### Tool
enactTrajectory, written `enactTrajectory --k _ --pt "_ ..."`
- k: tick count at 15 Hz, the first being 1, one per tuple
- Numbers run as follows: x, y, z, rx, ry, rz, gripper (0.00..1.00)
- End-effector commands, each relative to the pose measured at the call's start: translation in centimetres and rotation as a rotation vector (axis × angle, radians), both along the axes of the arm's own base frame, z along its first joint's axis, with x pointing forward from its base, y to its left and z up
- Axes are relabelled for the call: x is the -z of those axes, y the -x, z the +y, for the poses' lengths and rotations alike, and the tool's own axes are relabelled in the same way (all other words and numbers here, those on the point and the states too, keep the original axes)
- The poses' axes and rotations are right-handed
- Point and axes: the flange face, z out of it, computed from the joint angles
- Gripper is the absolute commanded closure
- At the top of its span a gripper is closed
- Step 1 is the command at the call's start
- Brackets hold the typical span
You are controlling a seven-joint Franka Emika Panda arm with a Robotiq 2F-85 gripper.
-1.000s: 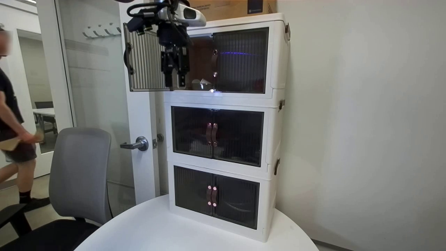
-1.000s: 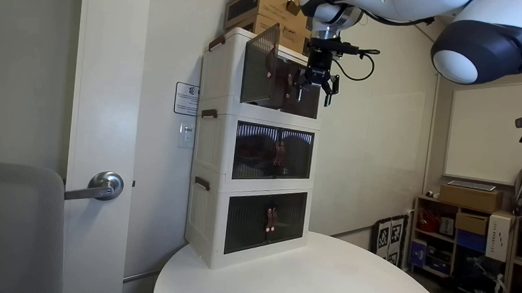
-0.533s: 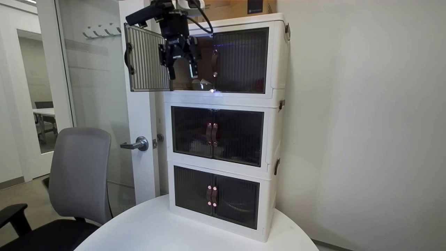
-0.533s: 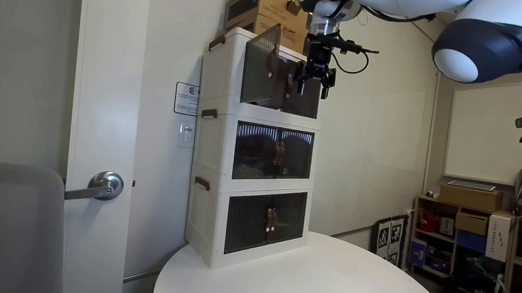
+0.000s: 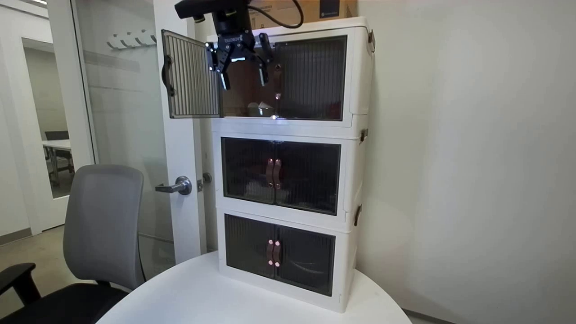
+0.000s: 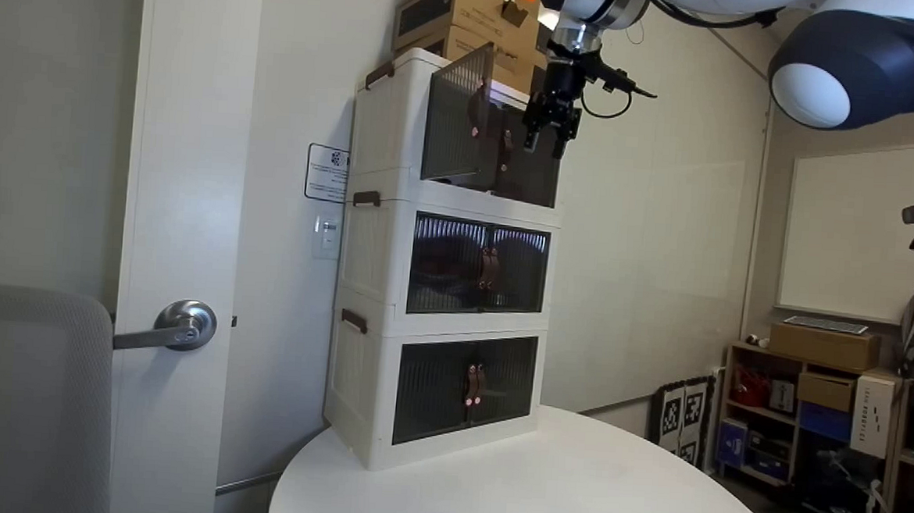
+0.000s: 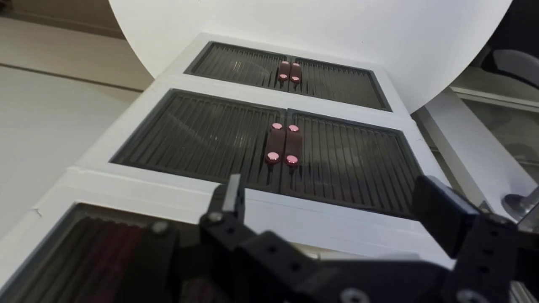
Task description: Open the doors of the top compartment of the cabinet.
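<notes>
The white cabinet (image 5: pixel 288 128) stands mid-frame in an exterior view, its top compartment (image 5: pixel 360 81) in the upper part, half open. The swung-out door (image 5: pixel 191 81) juts toward the upper left, its dark strap handle (image 5: pixel 166 74) along the free edge; that edge sits a touch to the right of where it was a second ago. Next to the gap, the closed door (image 5: pixel 315 85) lies flush, and the bluish streak across its pane has faded since then. A small bowl-like thing (image 5: pixel 265 111) shows low inside.

In front hangs the gripper (image 5: pixel 244 82), fingers spread wide with only air between them, apart from the swung-out door. It has risen in both exterior views over the last second; whether it touches the closed door I can't tell. In the wrist view one of its fingers (image 7: pixel 231 195) comes up near the middle, the other at the right, with the shut middle doors (image 7: pixel 202 136) beyond.

Cardboard boxes (image 6: pixel 478 11) show over the cabinet's top, and the arm (image 6: pixel 889 64) reaches in from the upper right. The round white table (image 5: pixel 202 292) spreads along the bottom. At the far left in an exterior view, floor (image 5: pixel 40 250) shows where a person was walking a second ago, left of the grey chair (image 5: pixel 103 220).
</notes>
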Motion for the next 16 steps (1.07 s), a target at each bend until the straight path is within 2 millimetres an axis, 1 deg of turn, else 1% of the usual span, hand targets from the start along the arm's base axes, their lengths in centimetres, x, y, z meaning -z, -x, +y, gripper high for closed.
enactTrajectory --k 1,2,3,6,9,12,14,16 --pt "0.0 0.5 -1.5 -0.190 -0.041 -0.008 0.00" --pt "0.8 0.5 -1.5 -0.222 -0.084 0.012 0.00" --pt "0.2 0.3 -0.9 -0.136 -0.026 0.010 0.00" --pt "1.1 0.2 -1.4 -0.184 -0.058 0.022 0.00" --pt "1.2 0.2 -1.2 -0.190 -0.061 0.023 0.00" --pt "1.6 -0.1 -0.5 -0.253 -0.050 0.025 0.00" --pt "1.6 -0.2 -0.7 -0.290 -0.027 0.015 0.00" --pt "1.2 -0.1 -1.5 -0.311 0.006 -0.001 0.00"
